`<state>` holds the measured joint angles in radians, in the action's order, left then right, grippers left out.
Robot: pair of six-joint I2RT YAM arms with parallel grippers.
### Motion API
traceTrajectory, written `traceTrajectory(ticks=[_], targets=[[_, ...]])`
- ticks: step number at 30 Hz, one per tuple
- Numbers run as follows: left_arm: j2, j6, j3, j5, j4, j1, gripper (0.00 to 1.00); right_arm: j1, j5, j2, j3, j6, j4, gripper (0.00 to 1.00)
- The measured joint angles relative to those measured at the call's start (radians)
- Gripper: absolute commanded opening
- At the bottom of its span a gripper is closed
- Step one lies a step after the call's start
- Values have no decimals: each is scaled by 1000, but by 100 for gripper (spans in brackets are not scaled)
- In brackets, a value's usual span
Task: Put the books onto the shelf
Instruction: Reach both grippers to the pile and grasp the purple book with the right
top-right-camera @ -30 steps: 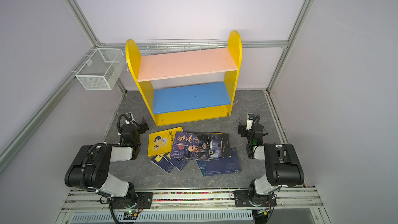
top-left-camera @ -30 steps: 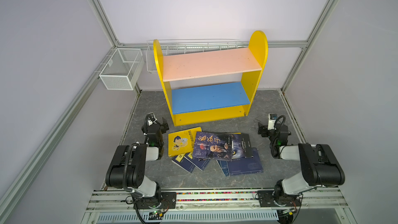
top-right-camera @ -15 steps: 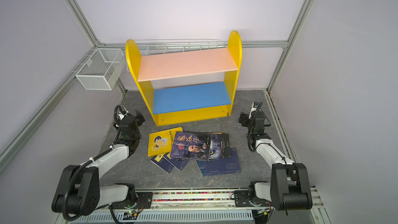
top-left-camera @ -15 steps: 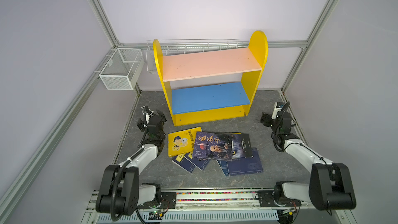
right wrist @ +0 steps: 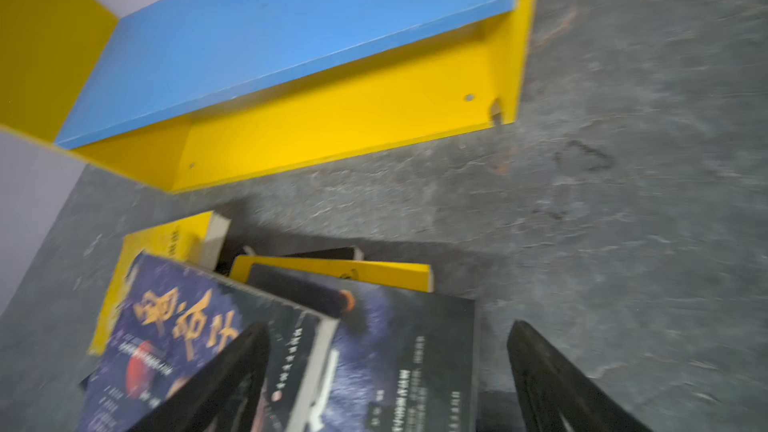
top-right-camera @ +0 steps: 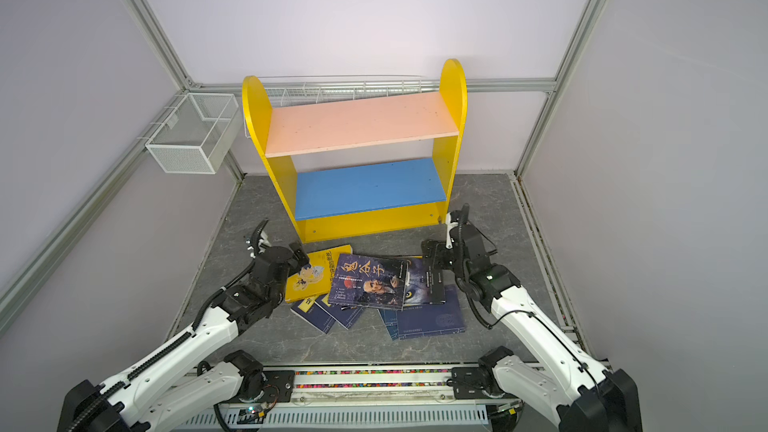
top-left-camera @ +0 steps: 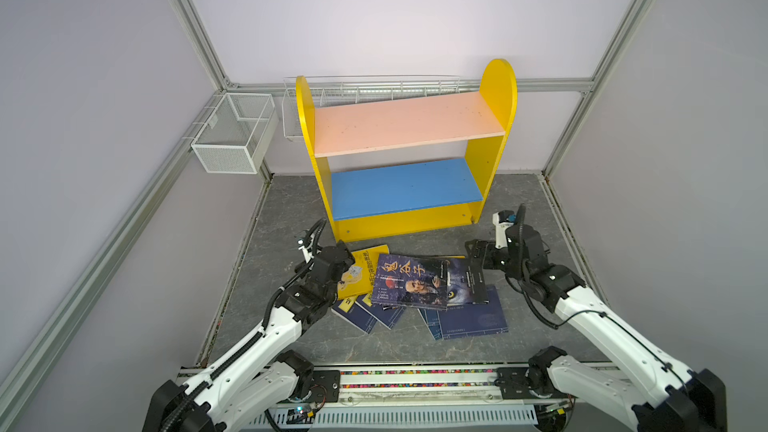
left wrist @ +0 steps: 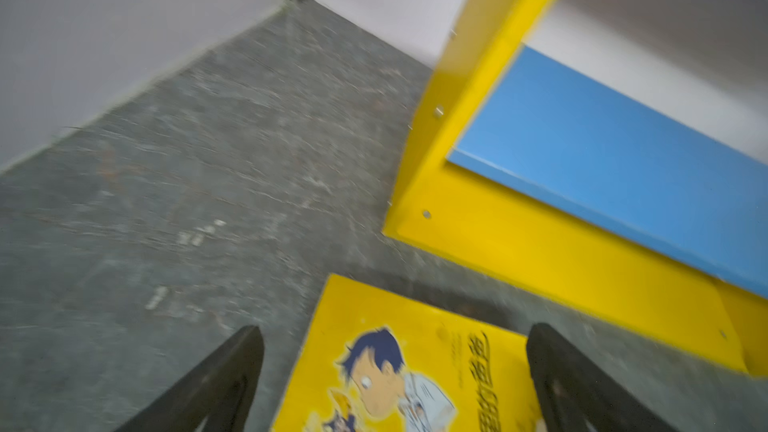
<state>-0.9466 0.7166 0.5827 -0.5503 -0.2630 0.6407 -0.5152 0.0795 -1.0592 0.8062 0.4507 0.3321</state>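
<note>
In a top view, books (top-left-camera: 415,284) lie at 6 o'clock of the shelf (top-left-camera: 405,224), none shelved. Left wrist: left gripper (left wrist: 395,328) wide over the yellow book (left wrist: 353,317). Right wrist: right gripper (right wrist: 390,326) wide over the wolf-cover book (right wrist: 415,351). Judged step: approach; next, descend and close.

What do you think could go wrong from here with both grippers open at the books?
The portrait book overlaps the yellow book and wolf book; pulling either out may drag the others. The books lie flat, so the left gripper or right gripper may pinch two. The shelf stands close behind; a lifted book may strike it.
</note>
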Motion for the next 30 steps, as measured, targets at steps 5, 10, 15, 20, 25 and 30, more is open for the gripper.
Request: traceTrajectory(ticks=[5,10,15,20,25,30], targets=[[-71,-73,28,264,2,41,94,-111,-154,-160,127,5,118,92],[-169,-154,84,428,-44,69,95,-128,-298,-186,119,-3,262,92],[-226,-203,90,564,-72,85,94,-128,-393,-182,42,-2,291,89],[-249,-213,89,646,-80,85,83,-128,-448,-225,21,-7,275,82],[-271,-203,87,679,-81,85,67,-128,-514,-280,25,-11,216,76],[-298,-183,84,654,-100,84,50,-126,-526,-292,30,-14,193,68]])
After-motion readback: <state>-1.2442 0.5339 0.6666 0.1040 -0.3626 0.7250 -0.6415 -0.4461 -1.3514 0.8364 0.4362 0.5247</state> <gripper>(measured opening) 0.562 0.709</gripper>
